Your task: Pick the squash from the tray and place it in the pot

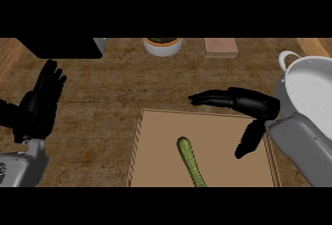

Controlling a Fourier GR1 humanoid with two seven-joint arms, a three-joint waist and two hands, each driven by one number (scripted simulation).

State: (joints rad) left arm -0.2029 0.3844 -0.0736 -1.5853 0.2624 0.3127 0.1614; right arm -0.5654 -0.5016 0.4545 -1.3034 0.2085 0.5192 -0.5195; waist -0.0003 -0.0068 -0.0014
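Head view of the worktop (117,83), whose mottled brown surface is filling most of the frame. The squash (190,160), a long green vegetable, is lying on the tray (156,149) at lower centre. It is running, slightly slanted, from the tray's middle down to the lower edge of the frame, and nothing is touching it. The right robot hand (250,104) is hovering over the tray's upper right part. Its fingers (207,99) are stretching leftward above the tray's far rim and its thumb (250,138) is hanging downward, to the right of the squash and apart from it; this hand is open and is holding nothing. The pot (311,88), white inside with a loop handle at its upper left, is standing at the right edge of the frame, near the tray's upper right corner. The grey right forearm (301,149) is crossing in front of the pot's lower part and is lying between the squash and the pot. The left robot hand (42,103) is resting at the left of the frame, open, fingers pointing up, well apart from the tray. Along the upper edge, a black box (62,47) is sitting at upper left, a white round container (162,46) with dark contents at upper centre, and a pinkish block (220,47) just to its right, all well apart from the tray.
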